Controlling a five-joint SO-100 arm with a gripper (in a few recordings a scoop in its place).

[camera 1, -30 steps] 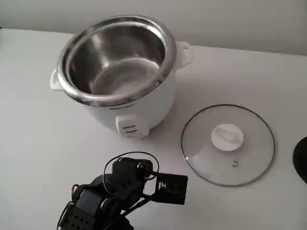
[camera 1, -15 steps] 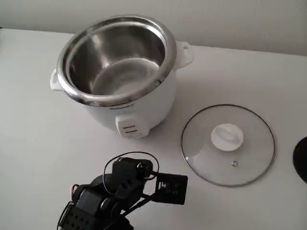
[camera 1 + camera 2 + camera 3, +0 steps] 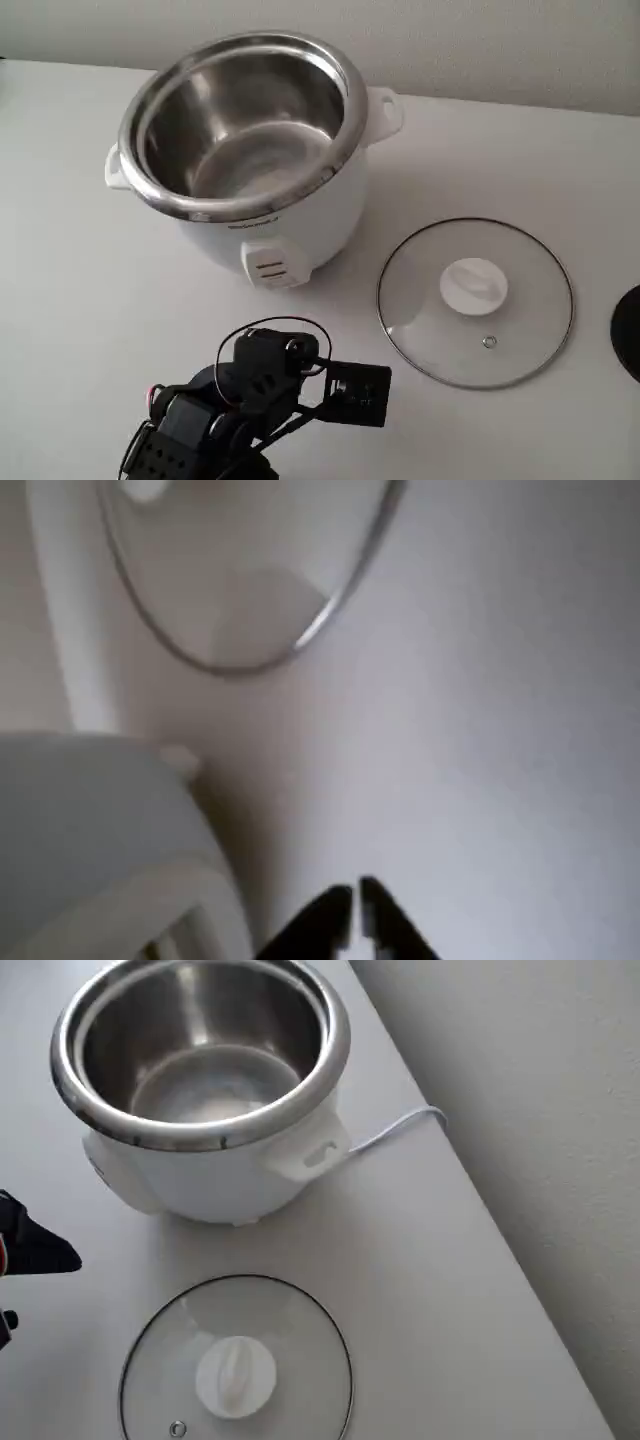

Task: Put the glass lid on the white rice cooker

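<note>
— Pale grey wall behind, and a plain white desk [image 3: 80, 250] carrying everything. What stage are we at?

— The very start, I'd judge. On that desk the round white rice cooker [image 3: 250, 150] with its shiny steel inner pot stands open, uncovered, and nothing has been picked up.

— Anything inside the pot?

— It looks empty: bare steel down to the bottom in the fixed and overhead views.

— And the cover?

— The round clear glass lid [image 3: 475, 302], thin metal rim, white knob at its centre, lies flat on the desk near the cooker, to its lower right in the fixed view, not touching it. A small metal steam vent sits beside the knob.

— Where's the arm?

— The black arm [image 3: 250, 400] is low at the bottom of the fixed view, in front of the cooker and well apart from the lid. In the wrist view the gripper [image 3: 356, 905] shows its jaws drawn together, holding nothing.

— So next?

— Probably swing toward the lid, part the jaws, come down over the white knob and close on it; that knob seems the only graspable part. Then lift and centre it on the steel rim.
</note>
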